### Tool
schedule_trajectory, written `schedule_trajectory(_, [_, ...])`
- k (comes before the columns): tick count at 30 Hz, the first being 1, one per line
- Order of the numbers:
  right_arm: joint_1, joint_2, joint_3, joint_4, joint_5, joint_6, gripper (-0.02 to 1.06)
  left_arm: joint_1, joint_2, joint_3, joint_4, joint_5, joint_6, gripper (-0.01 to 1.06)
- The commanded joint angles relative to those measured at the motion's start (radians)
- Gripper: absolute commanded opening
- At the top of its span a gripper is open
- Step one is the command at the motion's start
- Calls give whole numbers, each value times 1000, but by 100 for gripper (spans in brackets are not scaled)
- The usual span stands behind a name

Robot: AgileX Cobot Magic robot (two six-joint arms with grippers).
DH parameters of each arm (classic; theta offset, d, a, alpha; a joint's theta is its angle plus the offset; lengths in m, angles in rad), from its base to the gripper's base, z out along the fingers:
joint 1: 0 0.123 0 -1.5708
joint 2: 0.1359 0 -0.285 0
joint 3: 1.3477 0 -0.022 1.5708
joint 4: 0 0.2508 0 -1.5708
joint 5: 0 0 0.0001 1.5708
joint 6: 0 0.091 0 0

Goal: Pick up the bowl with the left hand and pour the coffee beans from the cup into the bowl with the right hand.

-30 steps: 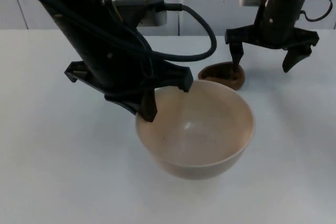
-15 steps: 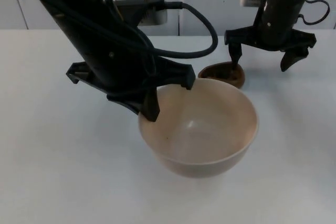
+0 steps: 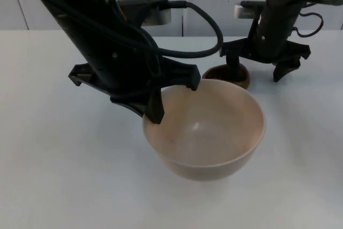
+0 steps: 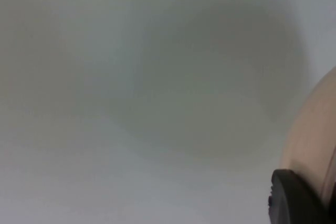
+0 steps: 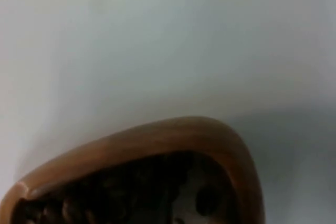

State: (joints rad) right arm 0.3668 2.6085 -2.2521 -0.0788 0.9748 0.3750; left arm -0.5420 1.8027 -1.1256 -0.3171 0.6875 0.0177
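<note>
Right gripper [image 3: 256, 69] slid left since last frame, jaws spread, one finger now in brown cup [image 3: 227, 74]. Left gripper [image 3: 172, 99] pinching bowl [image 3: 206, 130] rim.

Bowl [image 3: 206, 132]: far-left rim hidden behind the left pincer [image 3: 171, 97]; contact between fingers and rim cannot be made out. In the left wrist view only a blurred strip of its outer wall [image 4: 310, 135] shows, cut by the edge.
Cup [image 3: 228, 74]: front partly hidden behind the bowl's far rim. In the right wrist view its brown rim [image 5: 157, 137] is cut off; dark beans [image 5: 126, 192] inside, blurred.
</note>
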Motion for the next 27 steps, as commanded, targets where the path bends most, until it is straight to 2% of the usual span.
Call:
schedule_trajectory(1, [4, 4, -9, -4, -5, 20, 77, -5, -8, -8, -12, -12, -9, 0])
schedule_trajectory(5, [4, 5, -9, -6, -21, 25, 58, -5, -8, -8, -12, -12, -9, 0])
schedule_trajectory(6, [4, 5, -9, -6, -21, 25, 58, -5, -8, -8, -12, -12, -9, 0])
schedule_trajectory(7, [4, 5, -9, -6, -27, 25, 51, -5, -8, -8, -12, -12, -9, 0])
schedule_trajectory(10, [4, 5, -9, -1, -44, 25, 38, -5, -8, -8, -12, -12, -9, 0])
schedule_trajectory(11, [4, 5, -9, -1, -44, 25, 38, -5, -8, -8, -12, -12, -9, 0])
schedule_trajectory(15, [4, 5, -9, 14, -71, 25, 19, -5, -8, -8, -7, -12, -9, 0])
schedule_trajectory(17, [4, 5, -9, 19, -73, 25, 12, -5, -8, -8, -4, -12, -9, 0])
schedule_trajectory(18, [4, 5, -9, 19, -73, 25, 12, -5, -8, -8, -4, -12, -9, 0])
schedule_trajectory(20, [4, 3, -9, 28, -77, 25, 2, -5, -8, -8, -4, -12, -9, 0])
schedule_trajectory(27, [4, -31, -11, 28, -71, 8, 0, -5, -8, -8, -4, -21, -9, 0])
